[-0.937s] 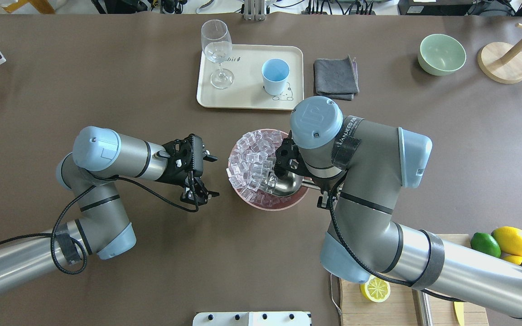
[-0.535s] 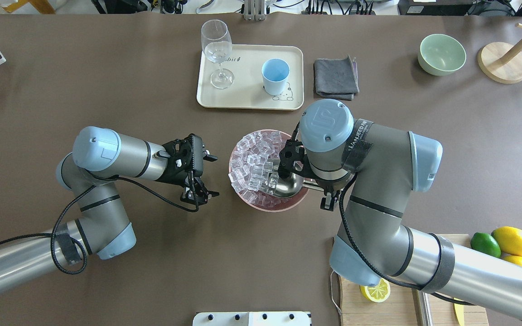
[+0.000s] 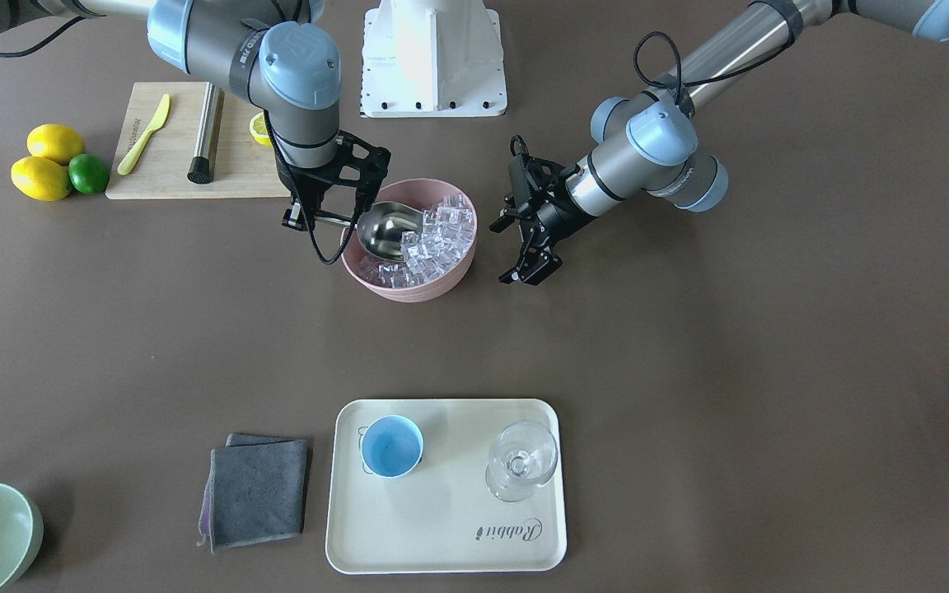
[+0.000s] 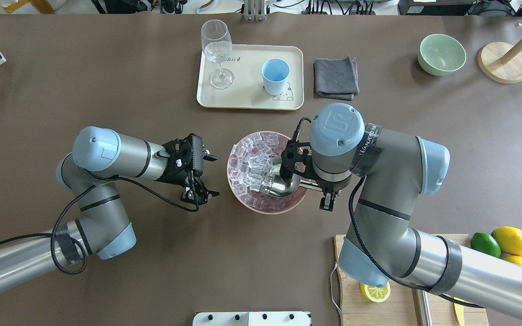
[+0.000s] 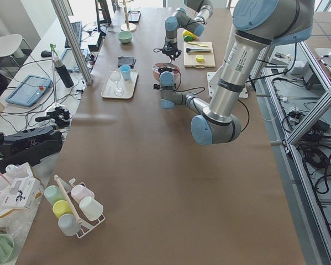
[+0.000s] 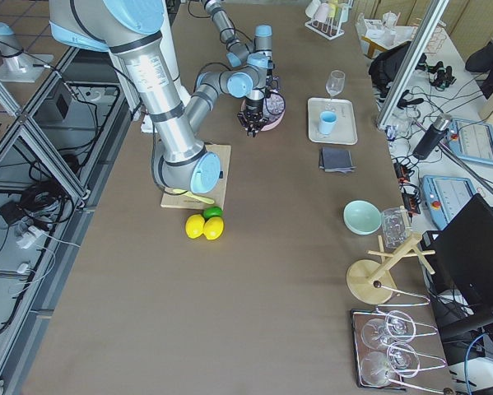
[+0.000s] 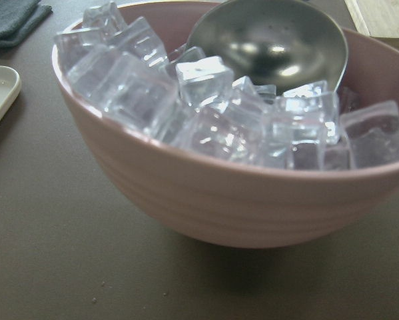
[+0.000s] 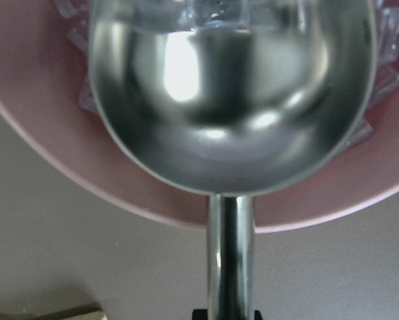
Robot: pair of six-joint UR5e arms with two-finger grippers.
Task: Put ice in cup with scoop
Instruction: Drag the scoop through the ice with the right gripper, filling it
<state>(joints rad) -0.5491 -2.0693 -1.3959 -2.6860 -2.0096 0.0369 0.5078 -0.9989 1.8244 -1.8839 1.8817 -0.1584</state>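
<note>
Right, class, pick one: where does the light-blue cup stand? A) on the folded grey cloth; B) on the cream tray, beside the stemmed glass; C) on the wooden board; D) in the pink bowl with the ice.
B: the cup stands on the cream tray, a little apart from the stemmed glass on that same tray.
</note>
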